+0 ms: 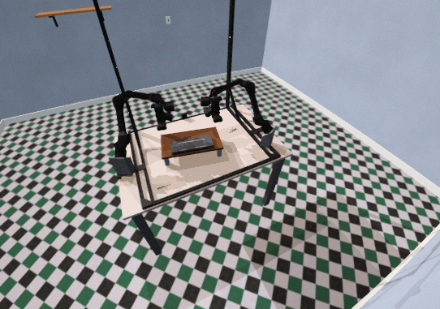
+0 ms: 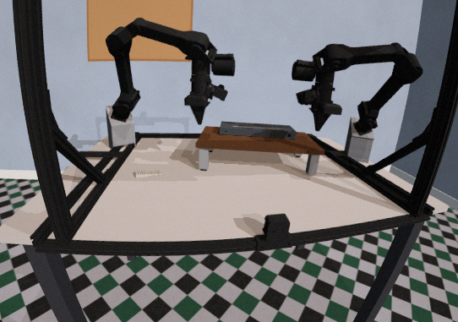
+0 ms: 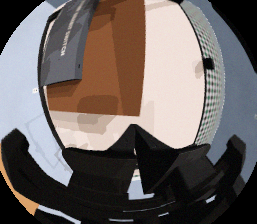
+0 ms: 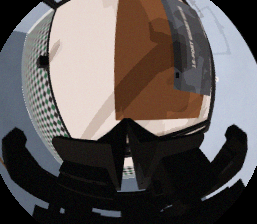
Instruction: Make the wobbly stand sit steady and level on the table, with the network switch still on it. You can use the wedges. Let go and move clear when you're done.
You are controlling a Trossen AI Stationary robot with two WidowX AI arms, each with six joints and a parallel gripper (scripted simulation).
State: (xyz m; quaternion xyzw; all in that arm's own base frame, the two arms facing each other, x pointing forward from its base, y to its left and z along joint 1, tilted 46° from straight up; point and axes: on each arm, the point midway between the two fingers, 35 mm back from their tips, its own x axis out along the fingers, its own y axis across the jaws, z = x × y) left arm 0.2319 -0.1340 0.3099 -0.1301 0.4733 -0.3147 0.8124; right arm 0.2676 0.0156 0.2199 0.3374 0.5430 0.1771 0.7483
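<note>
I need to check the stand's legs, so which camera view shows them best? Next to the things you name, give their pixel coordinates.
The exterior view: both near legs (image 2: 204,159) (image 2: 313,164) show almost full length beneath the stand's top. The top view shows two small legs; neither wrist view shows any.

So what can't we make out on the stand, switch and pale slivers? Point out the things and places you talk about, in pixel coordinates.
- Exterior: far legs (image 1: 166,161) (image 2: 297,155) of the stand (image 1: 166,141) (image 2: 253,145) (image 3: 103,75) (image 4: 138,75), mostly hidden by its top.
- Wrist views: all legs, hidden under that top.
- Top and exterior: any gap under a foot, too small.
- Top: pale slivers (image 1: 163,186) (image 2: 147,174), too small to confirm as wedges.
- Left wrist: label start on the switch (image 1: 192,144) (image 2: 258,129) (image 3: 63,55) (image 4: 193,65), blurred.
</note>
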